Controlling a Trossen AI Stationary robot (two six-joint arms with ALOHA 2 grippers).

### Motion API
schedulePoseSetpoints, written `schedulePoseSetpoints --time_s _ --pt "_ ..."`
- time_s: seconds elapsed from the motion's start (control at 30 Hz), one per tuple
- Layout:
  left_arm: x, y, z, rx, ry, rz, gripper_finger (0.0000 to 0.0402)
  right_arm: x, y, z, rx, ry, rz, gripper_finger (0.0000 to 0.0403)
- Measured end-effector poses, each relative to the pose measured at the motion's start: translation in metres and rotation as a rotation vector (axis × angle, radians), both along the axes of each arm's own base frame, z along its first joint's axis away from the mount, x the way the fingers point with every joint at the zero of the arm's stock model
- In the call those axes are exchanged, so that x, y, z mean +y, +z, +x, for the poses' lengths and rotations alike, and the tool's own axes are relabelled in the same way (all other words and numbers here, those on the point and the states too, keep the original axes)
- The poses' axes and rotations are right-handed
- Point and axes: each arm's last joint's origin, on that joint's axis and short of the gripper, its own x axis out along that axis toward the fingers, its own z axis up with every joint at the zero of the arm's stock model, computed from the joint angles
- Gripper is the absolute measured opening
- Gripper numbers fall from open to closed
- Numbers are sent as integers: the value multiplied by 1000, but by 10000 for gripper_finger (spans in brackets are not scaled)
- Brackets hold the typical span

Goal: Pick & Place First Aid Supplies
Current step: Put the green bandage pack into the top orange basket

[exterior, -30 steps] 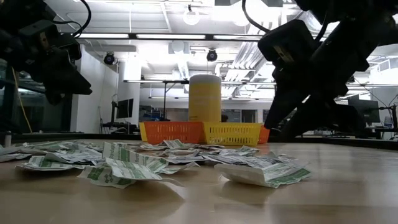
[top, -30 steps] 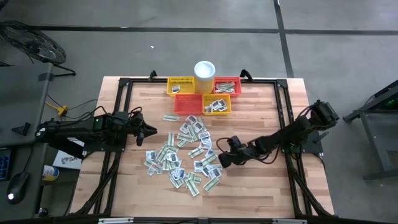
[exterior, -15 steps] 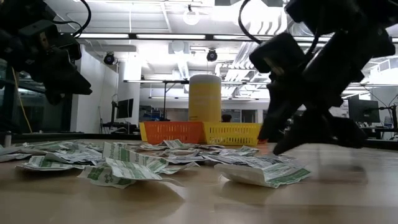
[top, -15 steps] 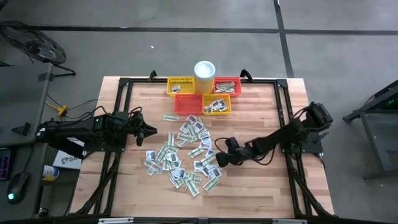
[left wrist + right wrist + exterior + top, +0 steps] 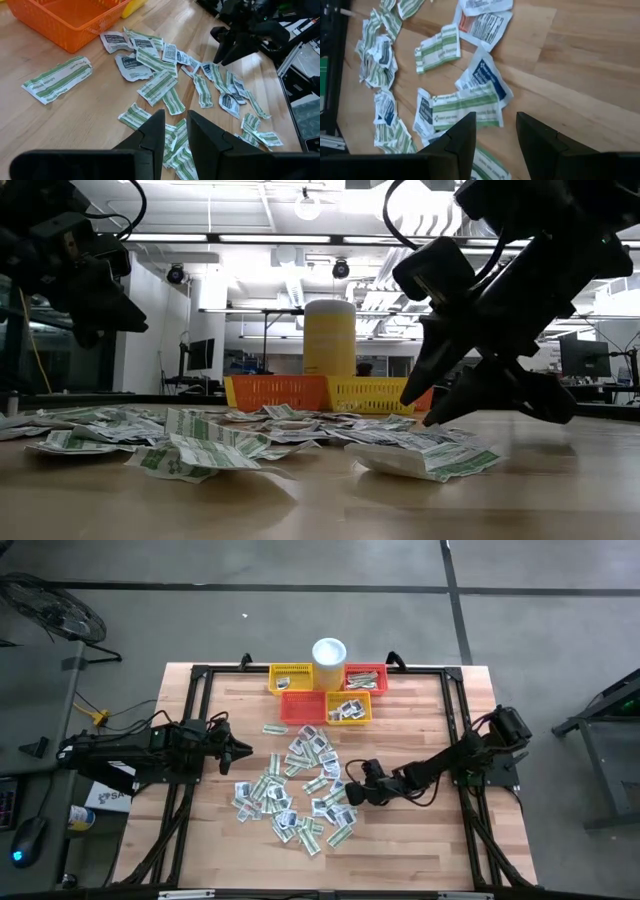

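Sachets point(image 5: 300, 790) lie scattered on the wooden desk point(image 5: 420, 840), directly under and ahead of the right tool point(image 5: 350, 792), which hangs low over the pile's edge with its fingers point(image 5: 462, 137) apart and nothing between them. Across the pile, the left tool point(image 5: 247, 751) hovers above the desk, fingers point(image 5: 150, 137) slightly apart and empty. Beyond both tools, past the pile, stand two orange-red baskets point(image 5: 302, 706), two yellow baskets point(image 5: 291, 678) and a white cup point(image 5: 329, 652).

Grey floor point(image 5: 300, 620) all around wooden worktop point(image 5: 400, 840), dark lines crossing it. Big open room behind: long ceiling lights point(image 5: 270, 239), white pipes, dark screens point(image 5: 577, 356) on far desks.
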Motion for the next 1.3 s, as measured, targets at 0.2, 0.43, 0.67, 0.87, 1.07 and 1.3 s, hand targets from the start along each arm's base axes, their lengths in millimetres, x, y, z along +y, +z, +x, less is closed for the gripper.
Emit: schedulePoseSetpoints --time_s 0.2,0.43,0.67,0.87,1.07,1.3 --pt "0 0 0 0 0 0 80 0 0 0 3 9 7 134" --pt "0 0 0 0 0 0 80 4 -11 8 -44 15 26 134" --pt "0 0 0 0 0 0 80 3 -13 9 -41 11 24 134" --pt "0 0 0 0 0 0 80 2 -14 9 -30 9 27 114" --pt "0 0 0 0 0 0 80 2 -13 8 -27 17 33 63" --pt "0 0 0 0 0 0 80 2 -8 5 -26 45 10 4"
